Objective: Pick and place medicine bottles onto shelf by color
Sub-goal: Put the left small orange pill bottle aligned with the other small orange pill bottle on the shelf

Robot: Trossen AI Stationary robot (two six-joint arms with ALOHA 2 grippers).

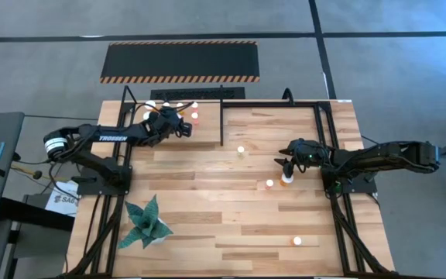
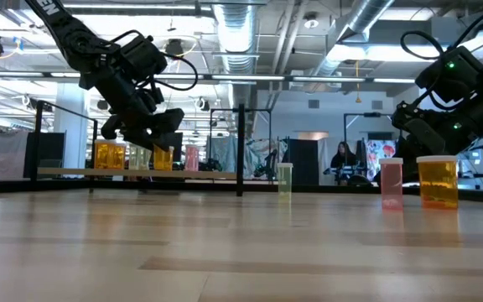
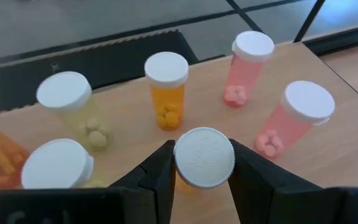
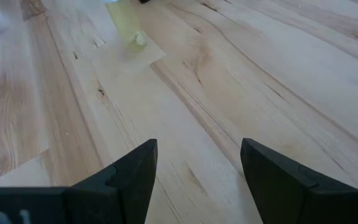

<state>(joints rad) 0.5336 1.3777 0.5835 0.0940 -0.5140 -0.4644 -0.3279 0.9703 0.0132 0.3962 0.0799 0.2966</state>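
Fingers of the left gripper point(image 3: 202, 171) pinch an orange bottle point(image 3: 204, 158) just under its white cap, above the shelf point(image 3: 328, 155) among pink, orange and yellowish bottles. It looks light, rigid and smooth, so holding below the cap seems secure. Farther off, the right gripper point(image 4: 197, 168), fingers spread and empty, hovers over the table point(image 4: 278, 74).

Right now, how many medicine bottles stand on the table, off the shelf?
4: yellowish bottle at centre; pink bottle and orange bottle paired right of it; fourth bottle alone at front right. Some may be hidden.
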